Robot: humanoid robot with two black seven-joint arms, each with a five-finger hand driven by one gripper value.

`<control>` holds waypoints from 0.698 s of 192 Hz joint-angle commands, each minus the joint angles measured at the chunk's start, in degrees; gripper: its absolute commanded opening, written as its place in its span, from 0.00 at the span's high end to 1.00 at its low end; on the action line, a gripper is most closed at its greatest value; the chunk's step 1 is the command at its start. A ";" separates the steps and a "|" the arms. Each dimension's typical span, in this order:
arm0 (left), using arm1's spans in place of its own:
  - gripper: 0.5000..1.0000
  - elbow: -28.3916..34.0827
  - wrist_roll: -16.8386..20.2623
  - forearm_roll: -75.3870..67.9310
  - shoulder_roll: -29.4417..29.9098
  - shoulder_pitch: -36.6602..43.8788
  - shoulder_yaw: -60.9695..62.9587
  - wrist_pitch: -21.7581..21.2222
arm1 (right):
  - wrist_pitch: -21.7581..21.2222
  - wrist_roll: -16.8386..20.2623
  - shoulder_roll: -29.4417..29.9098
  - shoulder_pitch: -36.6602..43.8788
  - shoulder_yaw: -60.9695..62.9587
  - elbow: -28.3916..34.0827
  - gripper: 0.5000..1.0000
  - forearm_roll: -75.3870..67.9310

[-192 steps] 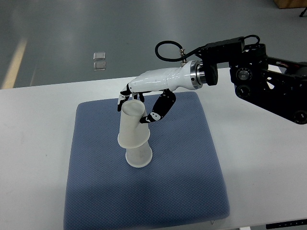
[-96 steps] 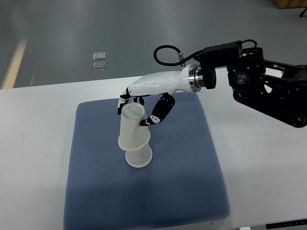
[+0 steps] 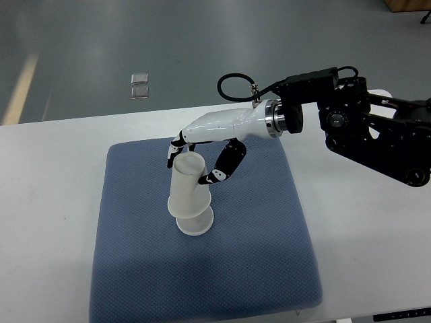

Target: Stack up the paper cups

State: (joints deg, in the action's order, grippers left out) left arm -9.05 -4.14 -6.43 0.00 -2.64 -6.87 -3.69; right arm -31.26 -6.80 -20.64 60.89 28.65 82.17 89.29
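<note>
Right hand [image 3: 202,145] clamped on upper cup [image 3: 186,185], upside down, tilted, being lowered over inverted lower cup [image 3: 196,223] on blue pad [image 3: 262,249]. Contents not visible.

This looks like a robotics lab or test bay, not a home. A plain white desk [image 3: 54,175] stands on a smooth grey floor [image 3: 135,40] of the poured, industrial kind, with a pale painted stripe [image 3: 20,87] running across it. A blue padded mat [image 3: 256,256] is laid out on the desk as a work surface — and a black robot arm [image 3: 377,134] with an exposed cable loop [image 3: 236,77] reaches over it.
</note>
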 commanded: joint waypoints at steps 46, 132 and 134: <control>0.00 0.00 0.01 0.01 0.00 0.00 0.01 0.00 | 0.23 -0.14 0.16 -0.51 0.09 -0.08 0.18 -0.26; 0.00 0.00 -0.08 0.01 0.00 0.00 0.01 0.00 | 10.17 1.71 -0.63 -0.51 4.05 -9.40 0.19 -13.88; 0.00 0.00 0.01 0.01 0.00 0.00 0.01 0.00 | 10.34 2.06 -0.63 -0.60 4.31 -9.84 0.19 -14.58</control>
State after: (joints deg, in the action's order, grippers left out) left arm -9.05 -4.12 -6.43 0.00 -2.64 -6.87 -3.69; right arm -23.60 -6.32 -20.96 60.45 30.78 76.10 81.53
